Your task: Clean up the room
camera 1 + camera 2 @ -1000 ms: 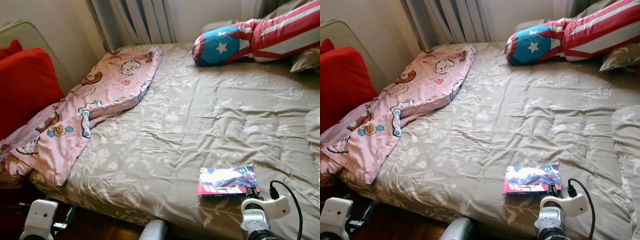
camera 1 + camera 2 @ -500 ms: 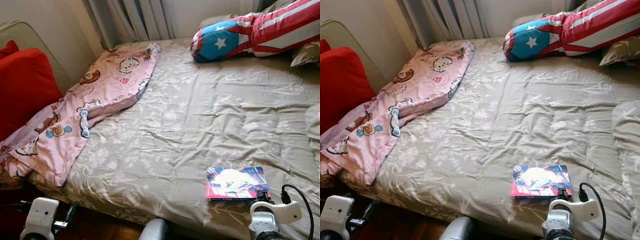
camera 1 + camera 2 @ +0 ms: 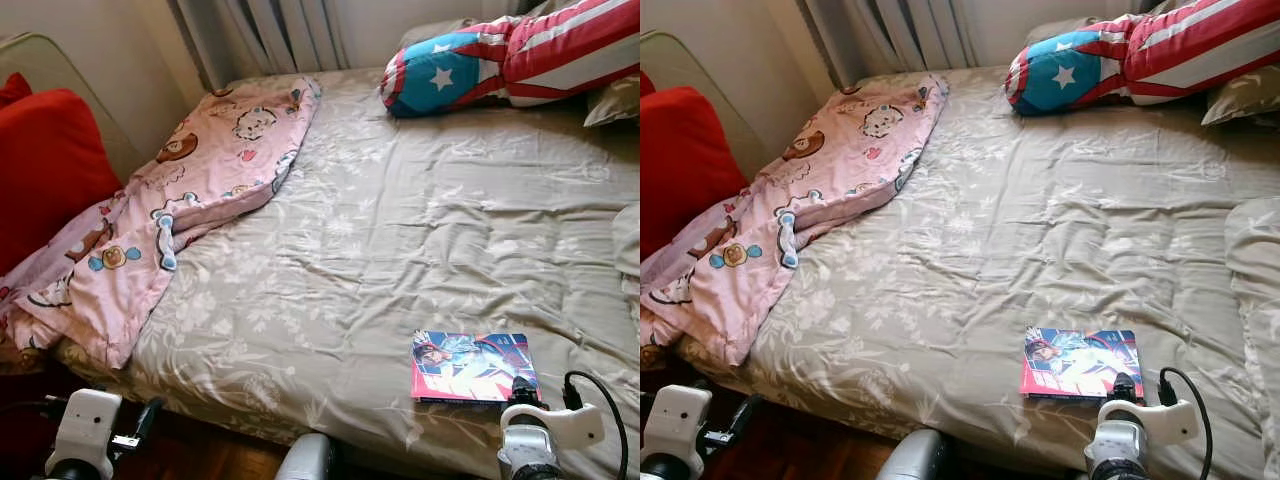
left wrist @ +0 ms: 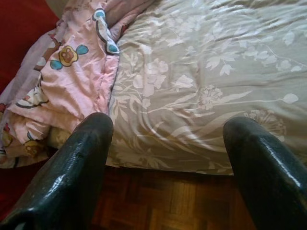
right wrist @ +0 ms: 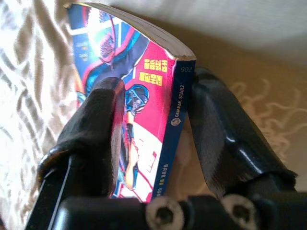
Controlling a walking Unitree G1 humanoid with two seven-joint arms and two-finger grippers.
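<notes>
One book (image 3: 470, 366) flat, long axis across bed (image 3: 400, 220), spine nearside.

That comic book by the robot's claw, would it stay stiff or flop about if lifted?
The comic book is a slim paperback, so it would probably droop a little at its free end if held by one edge. Its glossy cover catches the light and may be somewhat slippery. The right gripper straddles the spine, one finger on the cover and the other beside the spine, probably the stiffest place to hold.
</notes>
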